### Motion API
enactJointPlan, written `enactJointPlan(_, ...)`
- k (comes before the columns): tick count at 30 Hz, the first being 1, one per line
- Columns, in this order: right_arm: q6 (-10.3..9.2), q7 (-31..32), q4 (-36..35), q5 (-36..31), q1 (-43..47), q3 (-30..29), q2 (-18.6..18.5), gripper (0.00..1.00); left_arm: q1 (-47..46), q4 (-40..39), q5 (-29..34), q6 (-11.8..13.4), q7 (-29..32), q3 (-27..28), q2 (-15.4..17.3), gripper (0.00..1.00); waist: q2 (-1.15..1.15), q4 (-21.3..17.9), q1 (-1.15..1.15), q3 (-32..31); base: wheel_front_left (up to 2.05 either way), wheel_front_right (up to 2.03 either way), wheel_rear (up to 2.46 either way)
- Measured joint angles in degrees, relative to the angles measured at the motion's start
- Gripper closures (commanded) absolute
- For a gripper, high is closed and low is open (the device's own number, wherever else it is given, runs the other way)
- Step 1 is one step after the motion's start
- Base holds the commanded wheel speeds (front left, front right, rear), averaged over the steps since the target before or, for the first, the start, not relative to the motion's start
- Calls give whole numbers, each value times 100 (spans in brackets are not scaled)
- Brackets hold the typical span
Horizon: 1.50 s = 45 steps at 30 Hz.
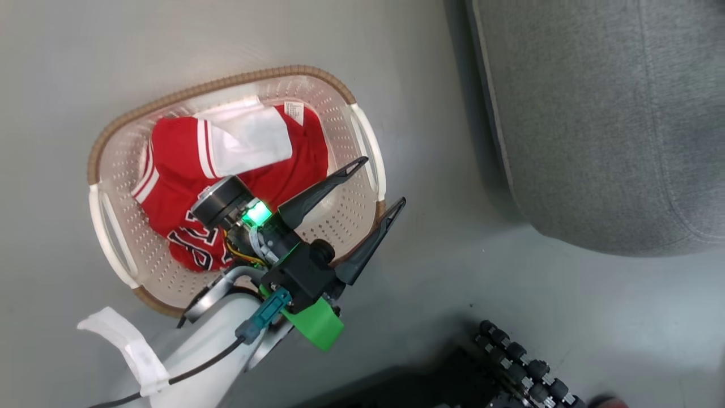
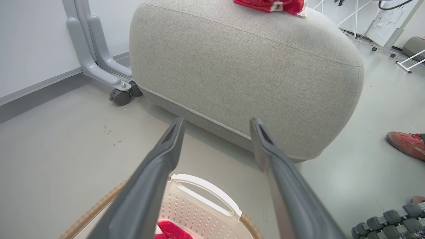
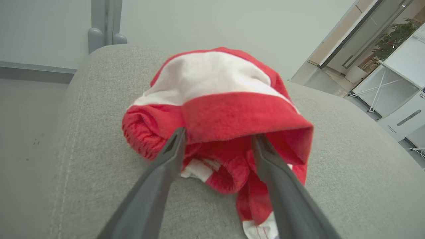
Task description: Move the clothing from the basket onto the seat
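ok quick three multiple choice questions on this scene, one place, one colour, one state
1. Where is the number-print garment? A on a rack B in the basket C on the floor
2. What colour is the basket's rim? A blue B black C brown
3. How is the left gripper? A open, empty B shut on cloth C shut, empty
Answers: B, it lies inside the perforated walls; C, the woven band is brown; A, its fingers stand apart with nothing between.
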Motion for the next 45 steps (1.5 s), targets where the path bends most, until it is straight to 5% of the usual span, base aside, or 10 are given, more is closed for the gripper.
enactJointPlan(11,-1,0,73,-201,1410,66,502,0,665,501,-567,104,-134,436,-795,0,0,188,-1,-1227,0,0,0)
enactJointPlan(23,0,1,36,-22,2558,1578,859,0,2220,926,-771,53,-142,1983,-1423,0,0,874,-1,-2780,0,0,0)
enactJointPlan(32,0,1,-454,501,3187,2583,959,0,3094,760,-505,103,-144,3040,-1618,0,0,1406,-1,-3819,0,0,0)
enactJointPlan(45,-1,1,-1601,784,3911,2846,1059,0,3890,-219,-348,387,-143,3632,-1659,0,0,1874,-1,-4866,0,0,0)
